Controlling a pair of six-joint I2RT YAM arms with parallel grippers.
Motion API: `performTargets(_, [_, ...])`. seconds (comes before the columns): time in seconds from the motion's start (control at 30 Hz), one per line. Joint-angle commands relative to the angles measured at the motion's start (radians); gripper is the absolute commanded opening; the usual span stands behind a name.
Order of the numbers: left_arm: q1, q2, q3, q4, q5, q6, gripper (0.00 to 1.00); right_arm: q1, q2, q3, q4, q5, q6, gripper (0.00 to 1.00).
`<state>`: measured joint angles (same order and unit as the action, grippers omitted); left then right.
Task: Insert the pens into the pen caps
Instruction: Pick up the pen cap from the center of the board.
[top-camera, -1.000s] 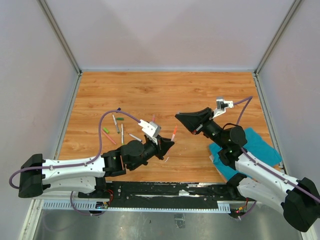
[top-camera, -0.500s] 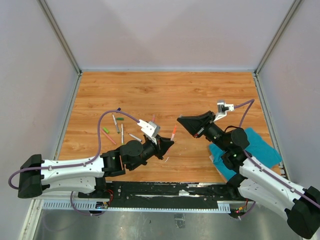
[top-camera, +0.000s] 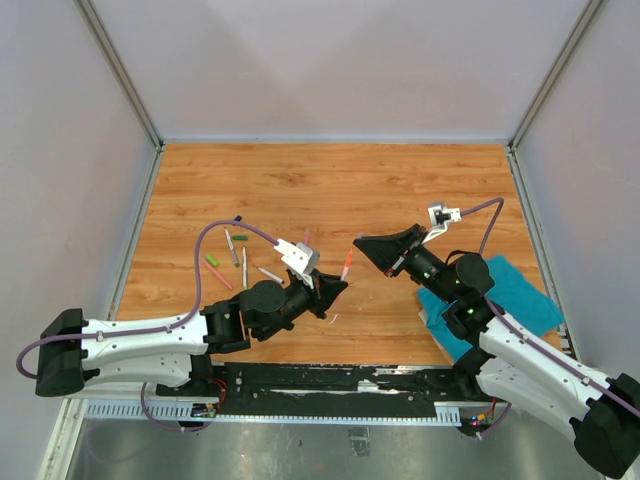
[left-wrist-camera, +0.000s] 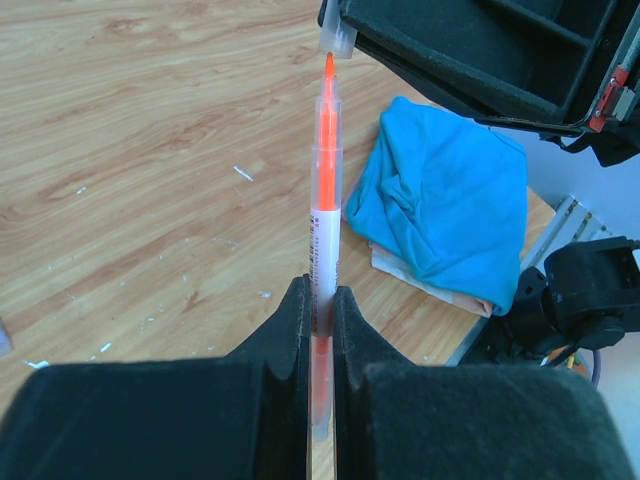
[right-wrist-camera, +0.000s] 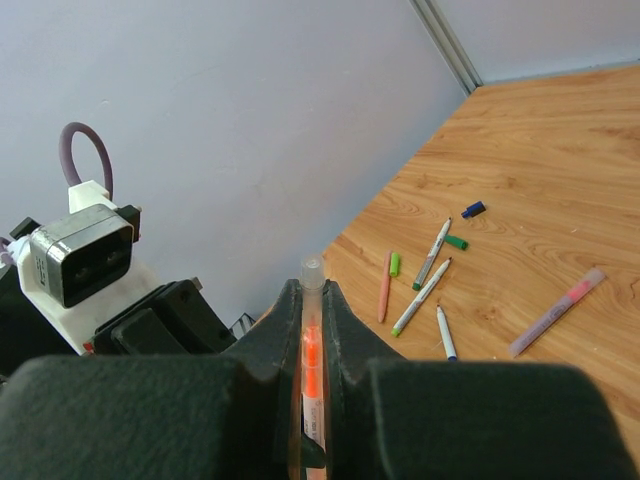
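My left gripper (top-camera: 335, 288) (left-wrist-camera: 320, 295) is shut on an orange pen (left-wrist-camera: 325, 170) (top-camera: 347, 268), which points up and away toward the right arm. My right gripper (top-camera: 358, 241) (right-wrist-camera: 312, 290) is shut on a clear pen cap (right-wrist-camera: 312, 268) (left-wrist-camera: 337, 40). The pen's orange tip sits at the cap's mouth in the left wrist view. In the right wrist view, orange shows through the cap between the fingers. Several loose pens (top-camera: 232, 247) (right-wrist-camera: 432, 255) and small caps, green (right-wrist-camera: 456, 241) and dark blue (right-wrist-camera: 473, 210), lie on the table to the left.
A teal cloth (top-camera: 510, 290) (left-wrist-camera: 440, 210) lies at the right under the right arm. A pink capped pen (right-wrist-camera: 556, 312) lies apart from the loose pens. Grey walls close in the wooden table (top-camera: 330, 180) on three sides.
My right gripper has shifted slightly down and toward the orange pen's tip with the cap. The left arm has stayed still.
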<state>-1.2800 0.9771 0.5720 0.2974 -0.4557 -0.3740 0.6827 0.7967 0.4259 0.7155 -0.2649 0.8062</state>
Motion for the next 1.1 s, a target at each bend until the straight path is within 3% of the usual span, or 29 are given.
performTargets(0.0, [-0.01, -0.023, 0.005, 0.037, -0.028, 0.011, 0.01, 0.011, -0.004, 0.016, 0.016, -0.002, -0.01, 0.01])
performTargets(1.07, [-0.01, -0.011, 0.009, 0.037, -0.013, 0.015, 0.01, 0.012, 0.018, 0.014, 0.068, -0.01, 0.03, 0.01])
